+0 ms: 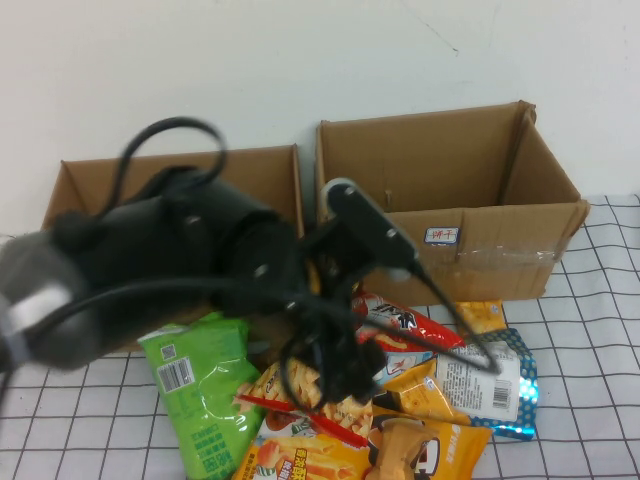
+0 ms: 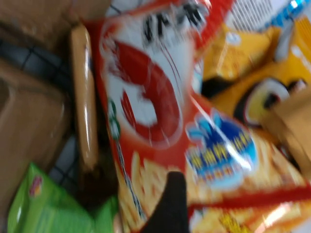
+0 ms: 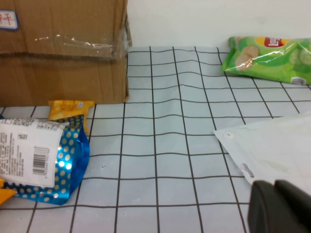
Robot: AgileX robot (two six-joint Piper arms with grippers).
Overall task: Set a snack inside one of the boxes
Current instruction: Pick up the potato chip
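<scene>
Hovering low over the snack pile, the left gripper point(image 1: 345, 375) sits right above the heap of bags in the middle of the counter point(image 1: 590, 340), with the arm's black bulk blocking a good chunk of the high view. From its wrist camera, one dark fingertip point(image 2: 171, 204) pokes in over a red shrimp-cracker bag point(image 2: 160, 111). Can't tell whether the jaws are apart or together, since only that one finger shows and it's blurry.

The red bag lies on top of the pile, with a long orange sausage stick point(image 2: 83, 97) just beside it, yellow bags point(image 1: 425, 445) around it and a green bag point(image 1: 200, 385) off to the robot's left. A blue dotted bag point(image 1: 495, 385) with a white barcode label sits on the right edge of the heap.

Two open cardboard boxes stand behind the pile against the wall: a smaller box point(image 1: 260, 180) on the left and a bigger box point(image 1: 450, 200) on the right.

The right gripper point(image 3: 281, 206) is well above the gridded counter, well apart from the pile, jaws looking pressed together. A green chip bag point(image 3: 269, 58) and a flat white packet point(image 3: 272, 150) lie near it.
</scene>
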